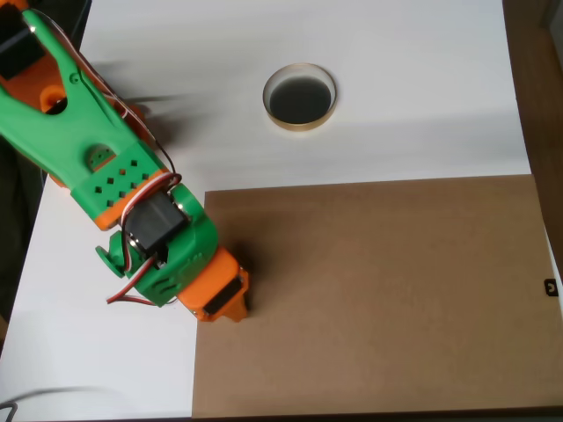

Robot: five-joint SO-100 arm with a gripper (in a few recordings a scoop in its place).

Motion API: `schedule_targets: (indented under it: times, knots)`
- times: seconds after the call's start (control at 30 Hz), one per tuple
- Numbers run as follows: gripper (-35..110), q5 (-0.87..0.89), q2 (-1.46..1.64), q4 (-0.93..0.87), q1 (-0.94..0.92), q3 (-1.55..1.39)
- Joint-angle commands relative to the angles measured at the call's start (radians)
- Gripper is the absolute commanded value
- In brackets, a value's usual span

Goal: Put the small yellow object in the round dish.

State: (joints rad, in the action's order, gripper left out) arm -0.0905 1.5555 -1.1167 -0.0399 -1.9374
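Small yellow object: hidden, prob. under the green-and-orange arm's claw [230,309], lowered on the brown board [378,290], near-left. Claw spread or pinching: can't tell. Step looks like the grasp. Next: lift, swing ahead and slightly right to round cream-rimmed dark dish [300,97] on white bench [422,88].

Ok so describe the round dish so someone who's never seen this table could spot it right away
In the overhead view, start at the white table surface above the brown board. The round dish sits there alone, near the top centre. It is a small shallow circle with a pale tan rim and a dark inside, apart from the green and orange arm.
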Motion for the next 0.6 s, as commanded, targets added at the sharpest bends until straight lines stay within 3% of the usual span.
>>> schedule_targets:
  times: [0.0, 0.57]
  knots:
    - [0, -0.012, 0.086, -0.031, -0.003, 0.069]
    - [0, -0.058, 0.410, -0.241, 0.382, 0.129]
